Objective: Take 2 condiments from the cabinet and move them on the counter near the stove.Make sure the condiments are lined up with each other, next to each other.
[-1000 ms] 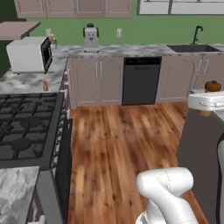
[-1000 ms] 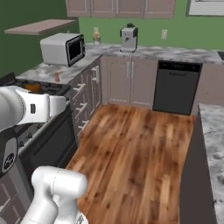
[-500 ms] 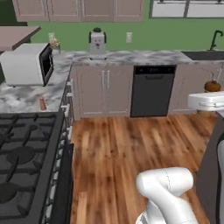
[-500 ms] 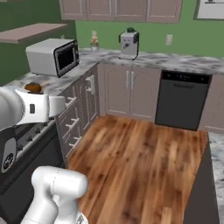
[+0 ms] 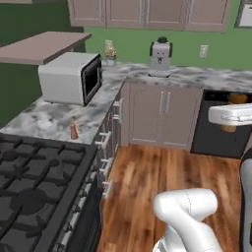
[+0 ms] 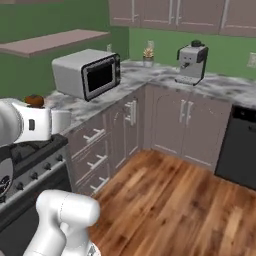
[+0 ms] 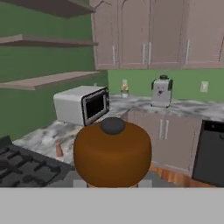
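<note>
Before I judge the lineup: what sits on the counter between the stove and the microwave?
One condiment bottle stands upright on the marble counter there, close to the stove and apart from the microwave. The left base view shows it best.

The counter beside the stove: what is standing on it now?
On the counter stand one small reddish-orange bottle near the stove and a microwave behind it. A pale patch beside the bottle is too blurred to name.

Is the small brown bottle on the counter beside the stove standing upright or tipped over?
Upright: the small bottle stands on its base on the marble counter, near the stove.
</note>
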